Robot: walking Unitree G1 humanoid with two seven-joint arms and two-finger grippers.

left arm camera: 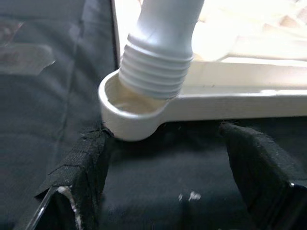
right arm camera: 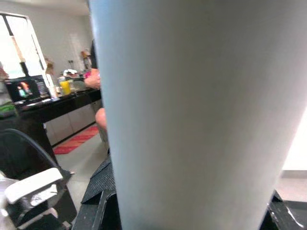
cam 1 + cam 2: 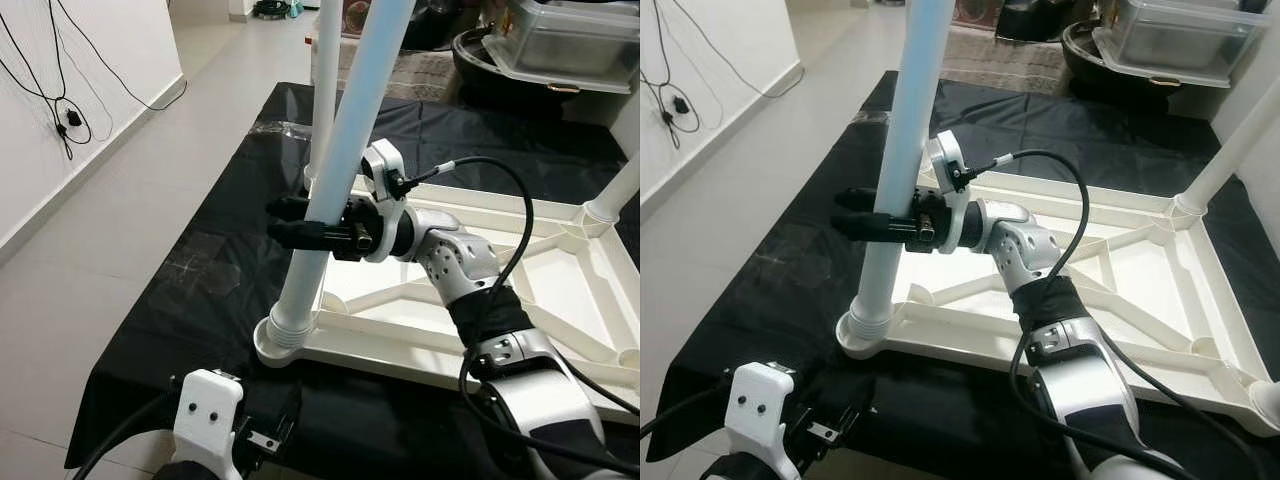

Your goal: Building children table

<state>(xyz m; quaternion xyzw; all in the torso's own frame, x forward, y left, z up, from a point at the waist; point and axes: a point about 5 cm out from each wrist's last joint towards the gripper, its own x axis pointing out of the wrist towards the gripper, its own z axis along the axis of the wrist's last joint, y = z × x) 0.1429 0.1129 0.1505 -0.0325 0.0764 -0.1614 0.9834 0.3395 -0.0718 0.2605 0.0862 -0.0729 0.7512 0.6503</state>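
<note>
From the left eye view, the white tabletop (image 3: 560, 300) lies upside down on a black cloth (image 3: 200, 270) spread over a table (image 3: 110, 220). The right end effector (image 3: 300, 222) is clamped on a pale leg (image 3: 335, 170), which leans and meets the corner socket (image 3: 275, 345) at its lower end. Two more legs stand in other corners, one behind (image 3: 325, 70) and one at the far right (image 3: 620, 195). The left end effector's white wrist housing (image 3: 208, 410) sits low, near the socket.

The right eye view gives the same scene, shifted (the cable (image 3: 1060, 210) looping over the right arm shows more fully), plus a clear bin (image 3: 1175, 40) beyond the cloth.

The left wrist view adds the close detail: the leg's threaded end (image 1: 156, 72) sits tilted at the socket's mouth, threads still exposed, with the left end effector (image 1: 177, 177) fingers spread apart, clear of the socket's outer wall.

The right wrist view is mostly the leg (image 2: 192, 115) at close range, and behind it a dark counter (image 2: 53, 108) with a person (image 2: 96, 81) sitting at it.
</note>
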